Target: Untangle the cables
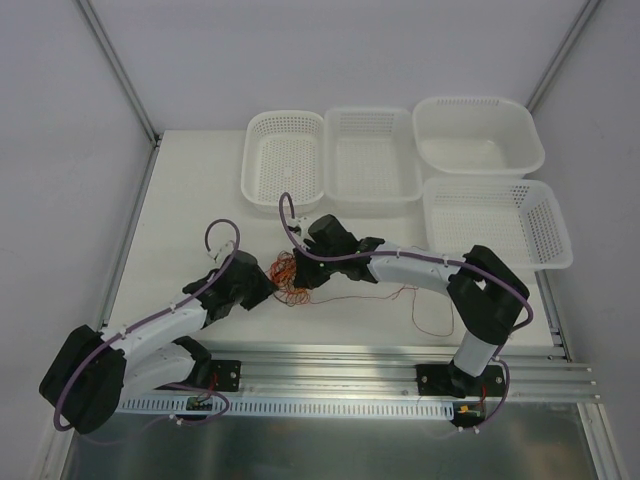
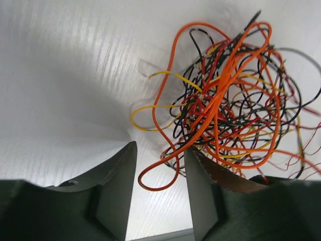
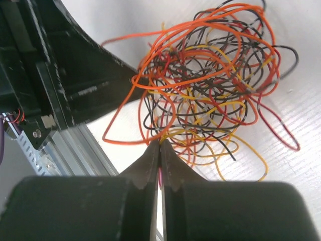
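The cables (image 1: pixel 288 278) form one knotted clump of orange, red, black and yellow wires (image 2: pixel 235 100) on the white table between my two grippers. My left gripper (image 2: pixel 159 145) is at the clump's left side with its jaws apart. An orange loop (image 2: pixel 160 175) hangs in the gap, clear of both fingers. My right gripper (image 3: pixel 160 143) is shut at the clump's near edge (image 3: pixel 210 90), with a thin red strand pinched between its fingertips. In the top view the left gripper (image 1: pixel 268 288) and right gripper (image 1: pixel 300 272) nearly meet over the clump.
Several white perforated baskets (image 1: pixel 285 155) (image 1: pixel 372 155) (image 1: pixel 478 135) (image 1: pixel 495 222) stand along the back and right. One thin red strand (image 1: pixel 420 310) trails rightward across the table. An aluminium rail (image 1: pixel 340 365) runs along the near edge. The left arm's dark body (image 3: pixel 80 75) fills the right wrist view's left.
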`<state>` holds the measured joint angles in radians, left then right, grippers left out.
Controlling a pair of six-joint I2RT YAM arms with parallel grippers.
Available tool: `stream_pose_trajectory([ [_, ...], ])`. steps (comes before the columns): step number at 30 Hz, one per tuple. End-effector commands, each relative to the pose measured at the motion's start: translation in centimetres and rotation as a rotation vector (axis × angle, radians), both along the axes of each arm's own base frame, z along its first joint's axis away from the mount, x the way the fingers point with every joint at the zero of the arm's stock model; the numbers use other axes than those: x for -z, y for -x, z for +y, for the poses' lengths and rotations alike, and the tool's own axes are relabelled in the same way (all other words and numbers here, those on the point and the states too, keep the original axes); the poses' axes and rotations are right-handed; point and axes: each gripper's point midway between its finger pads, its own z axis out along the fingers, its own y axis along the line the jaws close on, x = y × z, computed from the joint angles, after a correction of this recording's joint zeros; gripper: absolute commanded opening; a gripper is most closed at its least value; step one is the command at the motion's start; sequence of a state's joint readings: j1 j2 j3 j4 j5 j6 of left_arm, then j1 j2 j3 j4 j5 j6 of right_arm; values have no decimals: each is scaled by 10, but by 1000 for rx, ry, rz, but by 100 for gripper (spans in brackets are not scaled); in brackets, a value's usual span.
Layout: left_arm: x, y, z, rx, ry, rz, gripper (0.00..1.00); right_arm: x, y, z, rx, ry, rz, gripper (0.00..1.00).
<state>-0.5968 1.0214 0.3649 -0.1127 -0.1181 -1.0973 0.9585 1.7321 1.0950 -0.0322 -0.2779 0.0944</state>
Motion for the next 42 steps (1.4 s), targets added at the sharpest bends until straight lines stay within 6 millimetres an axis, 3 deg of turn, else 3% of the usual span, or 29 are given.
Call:
stream_pose_trajectory([
  [1, -12, -21, 1, -69, 2, -94, 38, -3, 8, 3, -12, -31, 25, 1],
  [5, -17, -29, -3, -79, 27, -132, 21, -1, 9, 5, -12, -48, 30, 1],
  [6, -16, -30, -3, -80, 26, -131, 9, -1, 10, 5, -14, -50, 32, 3],
  [8, -18, -32, -5, -78, 26, -136, 0, 0, 10, 4, -13, -46, 32, 8],
  [12, -18, -33, -4, -75, 20, -143, 0, 3, 11, 0, -16, -39, 29, 22],
  [19, -18, -32, 0, -78, 8, -156, 0, 5, 17, -5, -27, -34, 31, 25],
  [24, -19, -33, 3, -77, -13, -165, 0, 3, 16, -9, -30, -22, 18, 1],
  [27, -14, -33, 17, -107, -82, -161, 0, -8, 20, -15, -49, -5, 4, 1],
  [31, -18, -38, 39, -163, -211, -160, 0, -38, 24, -33, -72, 25, -41, 1],
  [35, -23, -45, 59, -195, -335, -148, 0, -73, 33, -63, -99, 71, -106, 1],
  [36, -21, -47, 65, -203, -362, -130, 0, -92, 30, -70, -89, 55, -155, 1],
  [38, -24, -50, 72, -212, -396, -112, 0, -107, 33, -85, -80, 63, -178, 1],
  [39, -25, -53, 79, -222, -419, -108, 0, -130, 34, -92, -72, 25, -219, 1],
  [41, -28, -57, 87, -235, -441, -90, 0, -146, 37, -105, -73, 14, -244, 1],
  [42, -28, -57, 90, -230, -450, -78, 0, -166, 41, -113, -67, -28, -277, 1],
])
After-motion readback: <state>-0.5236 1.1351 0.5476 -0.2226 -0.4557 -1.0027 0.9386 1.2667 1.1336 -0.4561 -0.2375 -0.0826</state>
